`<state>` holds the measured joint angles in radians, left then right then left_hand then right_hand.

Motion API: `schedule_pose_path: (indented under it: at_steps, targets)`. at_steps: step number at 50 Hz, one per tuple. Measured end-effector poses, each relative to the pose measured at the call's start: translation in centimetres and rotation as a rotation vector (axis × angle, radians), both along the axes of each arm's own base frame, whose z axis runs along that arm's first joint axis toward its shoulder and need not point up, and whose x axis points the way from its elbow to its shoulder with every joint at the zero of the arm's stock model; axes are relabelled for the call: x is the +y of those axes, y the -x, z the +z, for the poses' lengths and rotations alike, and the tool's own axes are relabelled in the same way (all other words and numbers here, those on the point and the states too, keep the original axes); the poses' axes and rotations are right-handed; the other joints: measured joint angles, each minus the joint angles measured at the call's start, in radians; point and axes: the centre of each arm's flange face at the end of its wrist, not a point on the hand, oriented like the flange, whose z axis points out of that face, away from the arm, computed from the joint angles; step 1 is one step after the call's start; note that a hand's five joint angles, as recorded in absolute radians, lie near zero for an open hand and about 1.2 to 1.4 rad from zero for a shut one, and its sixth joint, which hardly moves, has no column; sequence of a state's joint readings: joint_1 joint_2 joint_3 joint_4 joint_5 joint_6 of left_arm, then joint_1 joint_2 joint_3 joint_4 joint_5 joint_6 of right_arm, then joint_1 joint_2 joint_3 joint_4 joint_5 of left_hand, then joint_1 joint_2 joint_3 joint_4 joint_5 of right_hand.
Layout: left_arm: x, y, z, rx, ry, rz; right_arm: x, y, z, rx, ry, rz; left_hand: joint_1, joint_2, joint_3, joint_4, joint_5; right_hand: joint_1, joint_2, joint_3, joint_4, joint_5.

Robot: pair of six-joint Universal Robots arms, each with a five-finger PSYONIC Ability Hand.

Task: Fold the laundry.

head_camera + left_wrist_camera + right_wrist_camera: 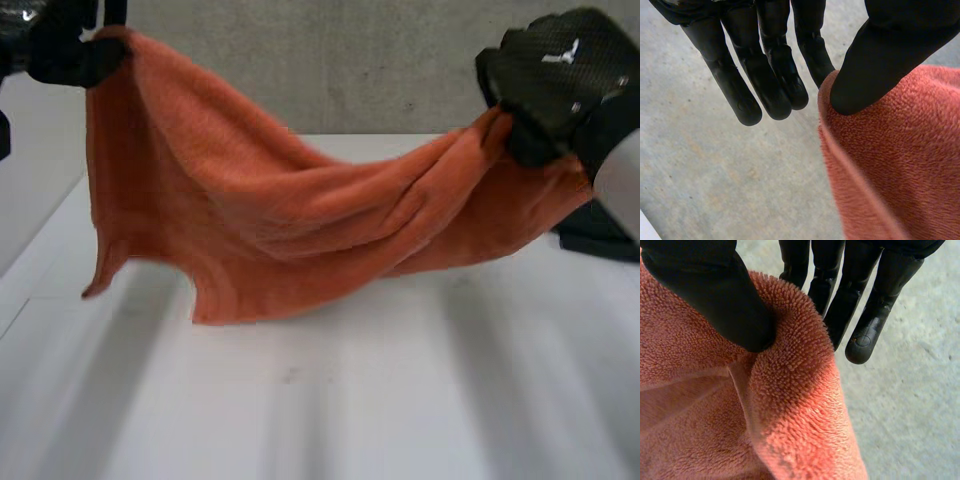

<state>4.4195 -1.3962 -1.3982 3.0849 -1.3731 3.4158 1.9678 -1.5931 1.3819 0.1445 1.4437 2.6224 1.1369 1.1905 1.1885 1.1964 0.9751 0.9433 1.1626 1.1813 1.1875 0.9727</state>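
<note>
– Hanging from the left hand (70, 55): towel (300, 230), top corner pinched between thumb and fingers, held high. Why?
– Likely to let it drop open above the table (350, 420); whether the low edge touches, cannot tell.
– Middle sags, bunched.
– The right hand (555, 85) sits a little lower, thumb nipping the other corner against its fingers. Held well apart, probably to spread the towel before folding.
</note>
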Motion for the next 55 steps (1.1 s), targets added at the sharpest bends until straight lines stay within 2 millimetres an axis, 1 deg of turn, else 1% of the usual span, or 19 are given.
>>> schedule_pose_path:
  at_steps: [6, 9, 11, 14, 18, 24, 28, 31, 32, 34, 36, 38, 40, 43, 45, 46, 48, 52, 55]
  targets:
    - [-0.1, 0.0, -0.2, -0.004, -0.005, 0.002, -4.7, -0.3, -0.5, 0.017, -0.046, -0.045, 0.000, 0.001, 0.000, 0.000, 0.000, 0.003, 0.000, 0.000, 0.002, 0.000]
    - [-1.4, 0.5, -1.5, -0.019, -0.050, 0.002, -6.4, -0.8, -1.5, 0.029, -0.076, -0.050, 0.000, 0.001, 0.000, 0.000, 0.000, 0.004, 0.000, 0.000, 0.002, 0.000]
    - [-1.4, 0.5, -1.5, -0.019, -0.050, 0.002, -6.4, -0.8, -1.5, 0.029, -0.076, -0.050, 0.000, 0.001, 0.000, 0.000, 0.000, 0.004, 0.000, 0.000, 0.002, 0.000]
    - [-5.1, 1.7, -5.5, -0.060, -0.179, 0.000, -8.3, -1.6, -3.9, 0.055, -0.142, -0.049, 0.000, 0.002, 0.001, 0.000, 0.000, 0.004, 0.000, 0.000, 0.002, 0.000]
    - [-7.3, 2.9, -8.7, -0.090, -0.271, -0.011, -8.8, -1.9, -5.9, 0.078, -0.196, -0.044, 0.000, 0.002, 0.001, 0.000, 0.000, 0.004, 0.000, 0.000, 0.002, 0.000]
    - [-8.6, 4.1, -11.5, -0.116, -0.343, -0.033, -8.1, -1.9, -9.1, 0.148, -0.283, -0.027, 0.000, 0.002, 0.001, 0.000, 0.000, 0.004, 0.000, 0.000, 0.002, 0.000]
    - [-8.5, 4.6, -12.5, -0.125, -0.370, -0.047, -4.9, -0.8, -13.3, 0.421, -0.433, 0.036, 0.000, 0.002, 0.001, 0.000, 0.000, 0.004, 0.000, 0.000, 0.002, 0.000]
    - [-8.1, 4.8, -12.4, -0.127, -0.371, -0.056, -2.3, 0.3, -15.1, 0.632, -0.516, 0.112, 0.000, 0.002, 0.001, 0.000, 0.000, -0.069, -0.143, -0.136, -0.140, -0.111]
    - [-7.8, 4.8, -12.3, -0.126, -0.368, -0.060, -1.6, 0.7, -15.3, 0.685, -0.530, 0.136, 0.000, 0.002, 0.001, 0.000, 0.000, -0.337, -0.403, -0.409, -0.412, -0.376]
    - [-7.5, 4.9, -12.1, -0.126, -0.364, -0.066, -1.0, 0.9, -15.3, 0.730, -0.533, 0.156, 0.000, 0.002, 0.001, 0.000, 0.000, -0.434, -0.505, -0.509, -0.512, -0.475]
    - [-6.6, 5.1, -11.6, -0.125, -0.351, -0.080, -0.7, 1.1, -14.7, 0.760, -0.503, 0.163, 0.000, 0.002, 0.001, 0.000, 0.000, -0.713, -0.874, -0.884, -0.886, -0.846]
    - [-5.8, 5.3, -11.0, -0.124, -0.339, -0.094, -1.3, 1.0, -13.5, 0.708, -0.460, 0.131, 0.000, 0.002, 0.001, 0.000, 0.000, -0.749, -0.947, -0.970, -0.960, -0.917]
    - [-5.3, 5.3, -10.7, -0.123, -0.332, -0.102, -1.8, 0.8, -12.7, 0.648, -0.437, 0.104, 0.000, 0.002, 0.001, 0.000, 0.000, -0.749, -0.951, -0.978, -0.961, -0.919]
    - [-3.6, 5.3, -9.8, -0.123, -0.307, -0.124, -3.6, -0.2, -9.4, 0.391, -0.385, 0.043, 0.000, 0.002, 0.001, 0.000, 0.000, -0.749, -0.951, -0.978, -0.961, -0.919]
    - [-3.6, 5.3, -9.8, -0.123, -0.307, -0.124, -3.6, -0.2, -9.4, 0.391, -0.385, 0.043, 0.000, 0.002, 0.001, 0.000, 0.000, -0.749, -0.951, -0.978, -0.961, -0.919]
    - [-2.4, 5.2, -9.2, -0.122, -0.290, -0.137, -4.6, -0.8, -7.3, 0.222, -0.370, 0.045, 0.000, 0.002, 0.001, 0.000, 0.000, -0.749, -0.951, -0.978, -0.961, -0.919]
    - [-1.2, 5.0, -8.6, -0.120, -0.272, -0.148, -5.5, -1.5, -6.3, 0.114, -0.374, 0.074, 0.000, 0.002, 0.001, 0.000, 0.000, -0.749, -0.951, -0.978, -0.961, -0.919]
    - [0.5, 4.6, -8.1, -0.117, -0.251, -0.161, -6.6, -2.4, -6.4, 0.051, -0.408, 0.126, 0.000, 0.002, 0.001, 0.000, 0.000, -0.749, -0.951, -0.978, -0.961, -0.919]
    - [2.4, 4.1, -7.7, -0.114, -0.233, -0.174, -8.1, -3.6, -7.9, 0.043, -0.477, 0.187, 0.000, 0.002, 0.001, 0.000, 0.000, -0.749, -0.951, -0.978, -0.961, -0.920]
